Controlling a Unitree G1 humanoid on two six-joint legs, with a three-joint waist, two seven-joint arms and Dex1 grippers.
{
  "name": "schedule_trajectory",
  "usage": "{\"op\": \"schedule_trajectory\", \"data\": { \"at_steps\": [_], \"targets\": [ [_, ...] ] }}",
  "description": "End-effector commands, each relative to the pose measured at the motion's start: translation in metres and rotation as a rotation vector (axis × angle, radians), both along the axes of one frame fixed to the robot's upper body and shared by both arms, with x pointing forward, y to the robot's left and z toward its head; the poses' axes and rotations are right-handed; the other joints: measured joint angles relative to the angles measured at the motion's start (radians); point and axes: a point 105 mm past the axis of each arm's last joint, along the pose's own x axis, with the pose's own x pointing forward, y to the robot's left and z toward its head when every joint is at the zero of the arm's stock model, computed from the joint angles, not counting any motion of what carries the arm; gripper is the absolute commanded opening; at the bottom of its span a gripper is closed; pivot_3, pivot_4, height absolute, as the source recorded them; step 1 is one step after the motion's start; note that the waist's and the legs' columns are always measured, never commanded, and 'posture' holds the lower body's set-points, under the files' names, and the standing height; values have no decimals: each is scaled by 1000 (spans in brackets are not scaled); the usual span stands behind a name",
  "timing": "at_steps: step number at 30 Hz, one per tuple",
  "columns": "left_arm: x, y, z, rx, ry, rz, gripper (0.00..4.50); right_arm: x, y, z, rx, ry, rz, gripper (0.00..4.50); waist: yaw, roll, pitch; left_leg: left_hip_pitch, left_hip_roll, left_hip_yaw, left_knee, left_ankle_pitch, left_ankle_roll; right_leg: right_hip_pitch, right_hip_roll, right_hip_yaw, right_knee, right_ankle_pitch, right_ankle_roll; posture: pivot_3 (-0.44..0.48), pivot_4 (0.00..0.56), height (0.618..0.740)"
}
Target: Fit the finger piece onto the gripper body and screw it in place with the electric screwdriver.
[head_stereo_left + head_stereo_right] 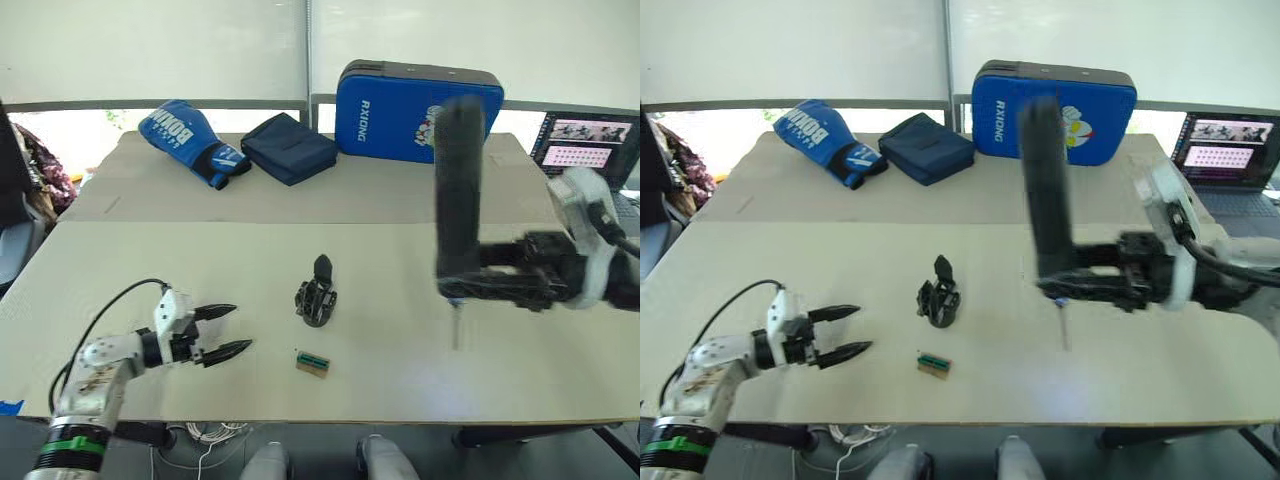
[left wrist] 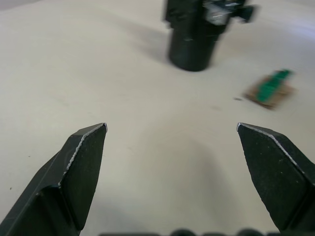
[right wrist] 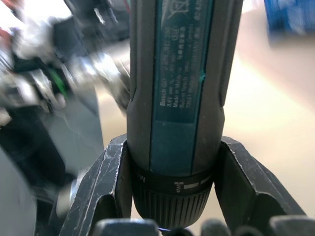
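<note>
Left: the left gripper (image 1: 232,330), its two black fingers spread apart and empty, hovers low over the pale tabletop (image 1: 150,250). Centre: the small chunky black gripper body (image 1: 317,302) stands on the table, the flat black pointed finger piece (image 1: 322,267) rising from its top; a tiny green-topped brown block (image 1: 313,362) lies just beside it. Right: the right gripper (image 3: 170,196) clasps the thick black electric screwdriver (image 1: 459,190) upright, bit pointing down, well apart from the body.

I see my right gripper (image 1: 462,283) holding the electric screwdriver (image 1: 458,190) upright, bit down, right of the gripper body (image 1: 317,298); my left gripper (image 1: 228,330) moves wide apart just above the worktop (image 1: 300,240).
</note>
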Motion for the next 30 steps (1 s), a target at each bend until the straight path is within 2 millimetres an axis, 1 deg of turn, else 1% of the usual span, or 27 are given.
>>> {"op": "schedule_trajectory", "data": {
  "at_steps": [1, 4, 6, 8, 10, 14, 20, 22, 25, 26, 27, 30],
  "targets": [
    [-10, 5, 29, 18, -109, -111, 4484, 8, -53, -26, -211, 102, -151, 1915, 5, 0, 0, -1, 0, 0, 0, 0, 0, -1, 0, 0, 0, 0, 0, 0, 150, 740],
    [-13, 10, 38, 38, -139, -138, 4484, 19, -91, -56, -380, 177, -290, 1915, 1, 1, 1, -1, 0, 2, 0, 0, 0, -1, 0, 0, -2, -1, 1, 0, 150, 740],
    [-14, 12, 41, 32, -139, -130, 4484, 26, -105, -70, -454, 217, -348, 1915, -7, 6, 4, -1, 0, 3, 0, 0, 0, -2, 1, 1, -2, -1, 1, 0, 150, 740],
    [-16, 13, 41, 34, -134, -131, 4484, 30, -109, -79, -482, 253, -362, 1915, -16, 8, 7, -3, 1, 4, 0, 0, 0, -5, 1, 2, 0, 0, 0, 0, 150, 740],
    [-16, 13, 41, 31, -126, -124, 4484, 35, -109, -86, -494, 277, -377, 1915, -27, 11, 9, -4, 1, 4, 0, 0, 0, -7, 2, 3, 2, 0, 0, 0, 150, 740],
    [-14, 12, 42, 10, -117, -103, 4484, 43, -114, -100, -552, 312, -394, 1915, -29, 12, 10, -5, 1, 5, 0, 0, 0, -9, 2, 3, 3, 0, 0, 0, 150, 740],
    [-7, 13, 47, 21, -158, -73, 4484, 48, -121, -107, -596, 346, -412, 1915, -22, 11, 10, -5, 0, 5, 1, 0, 0, -8, 1, 3, 3, 1, 0, 0, 150, 740],
    [-5, 16, 46, 37, -137, -58, 4500, 53, -124, -108, -615, 320, -431, 2937, -23, 10, 10, -5, 0, 5, 1, 0, 0, -8, 1, 3, 3, 1, 0, 0, 150, 740],
    [-2, 19, 48, 55, -147, -43, 4500, 53, -124, -102, -595, 312, -424, 3829, -24, 9, 10, -2, 0, 4, 1, 0, 0, -5, 1, 3, 3, 1, 0, 0, 150, 740],
    [-1, 20, 48, 57, -140, -28, 4500, 52, -125, -99, -589, 307, -421, 4256, -24, 9, 10, -2, 0, 4, 1, 0, 0, -4, 1, 3, 3, 1, 0, 0, 150, 740],
    [-1, 22, 48, 59, -129, -15, 4500, 52, -127, -93, -587, 288, -423, 4457, -25, 9, 10, -2, 0, 4, 1, 0, 0, -4, 1, 3, 3, 1, 0, 0, 150, 740],
    [-1, 33, 39, 141, -99, 45, 4500, 50, -135, -74, -580, 214, -429, 4457, -24, 10, 11, -2, 0, 4, 1, 0, 0, -5, 1, 3, 3, 1, 0, 0, 150, 740]
  ]
}}
